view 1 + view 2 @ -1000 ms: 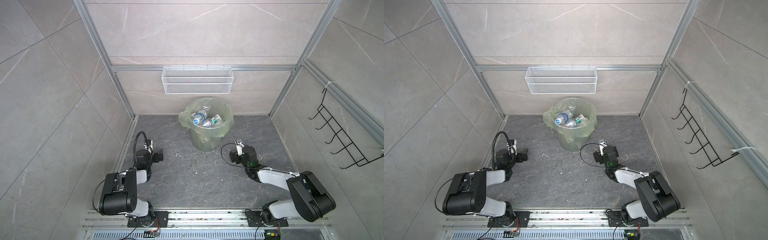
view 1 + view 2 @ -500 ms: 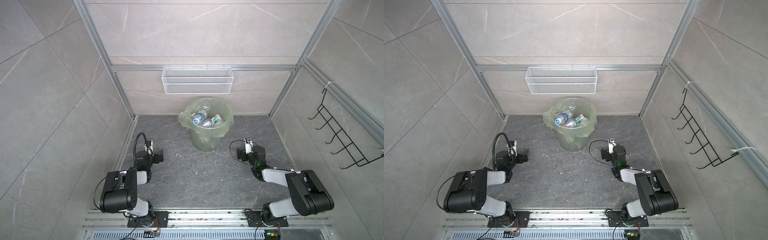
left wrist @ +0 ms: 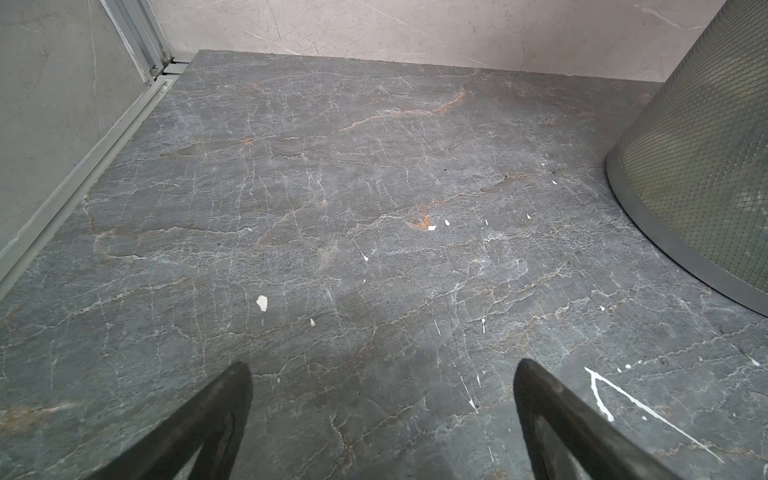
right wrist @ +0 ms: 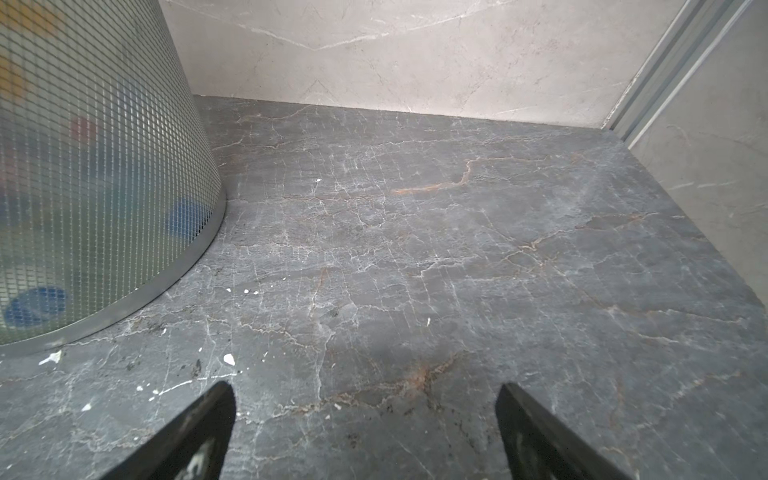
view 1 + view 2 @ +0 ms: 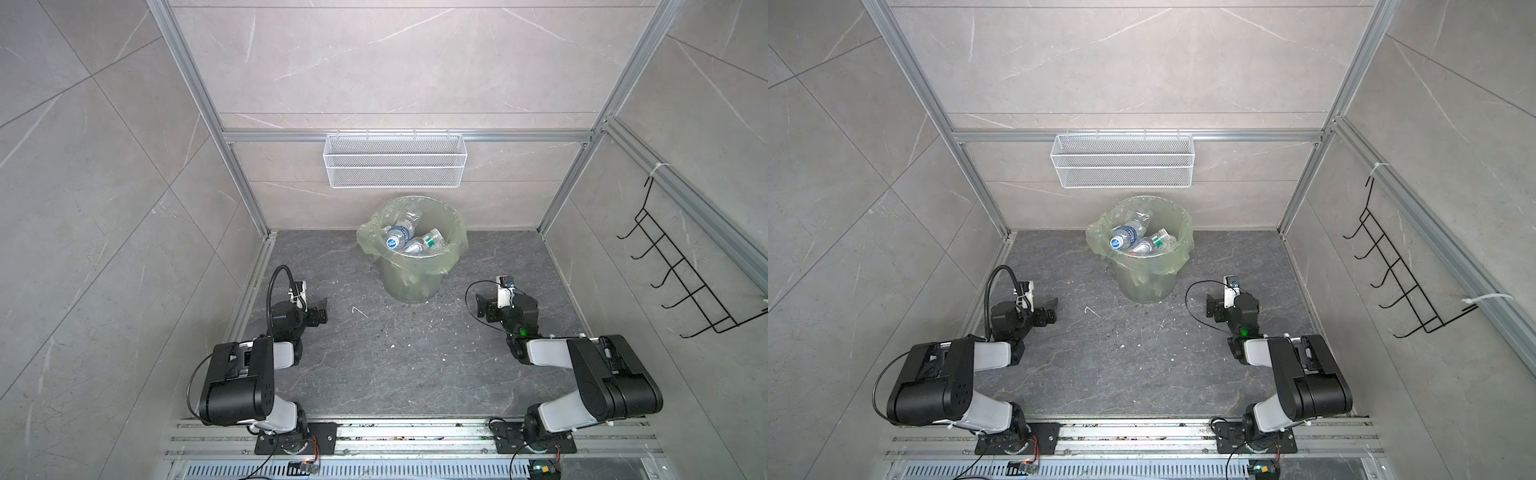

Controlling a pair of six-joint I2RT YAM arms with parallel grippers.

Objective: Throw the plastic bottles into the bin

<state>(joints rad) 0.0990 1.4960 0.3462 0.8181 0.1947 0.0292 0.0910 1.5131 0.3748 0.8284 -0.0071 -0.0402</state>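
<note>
**Both jaws wide, bottles in the bin**

The jaws of the left gripper (image 5: 319, 314) (image 3: 382, 368) are wide apart and hold nothing. The jaws of the right gripper (image 5: 484, 309) (image 4: 365, 387) are wide apart too, with nothing in them. Between each pair there is only the gray tabletop (image 5: 395, 353), with little white specks (image 3: 262, 302) on it.

The bin (image 5: 409, 282) (image 5: 1144, 286) stands in the middle near the back edge of the tabletop, between the two grippers and a bit farther back. It touches neither one. The bottles (image 5: 398, 239) (image 5: 1133, 239) lie inside it on its green bag. Nothing stands between the grippers and the bin.

A white wire basket (image 5: 395, 160) hangs on the back wall above the bin. A black hook rack (image 5: 681, 282) hangs on the right wall.

Both arms are folded low. Their bases sit at the front edge, one near each front corner. The left gripper is low near the left edge, the right gripper low toward the right edge.
</note>
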